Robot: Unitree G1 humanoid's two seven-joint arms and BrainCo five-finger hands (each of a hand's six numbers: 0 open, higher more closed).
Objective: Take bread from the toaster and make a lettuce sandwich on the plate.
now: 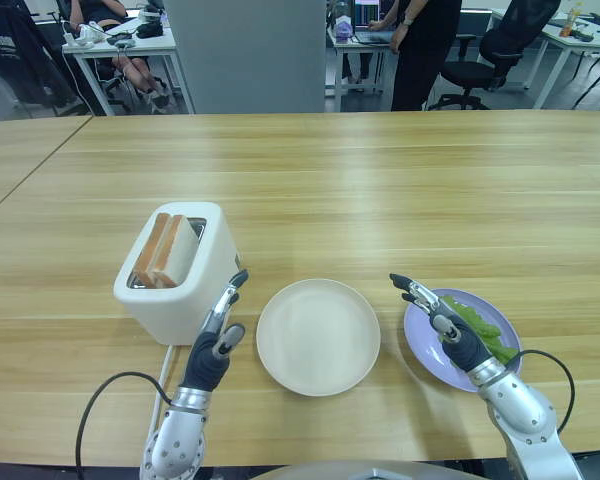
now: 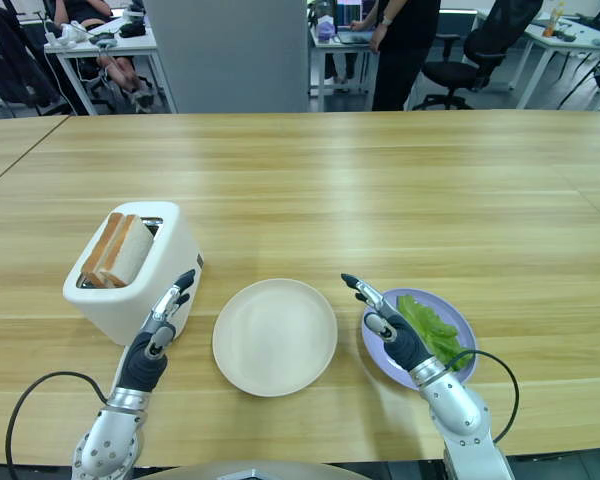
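A white toaster stands at the left of the wooden table with two bread slices sticking up from its slots. An empty cream plate lies in the middle near the front edge. To its right a purple plate holds green lettuce. My left hand is raised beside the toaster's near right corner, fingers straight and empty. My right hand hovers over the purple plate's left side, fingers extended, holding nothing.
A white cord runs from the toaster toward the front edge. The wooden table stretches far back. Desks, chairs and people stand in the room behind.
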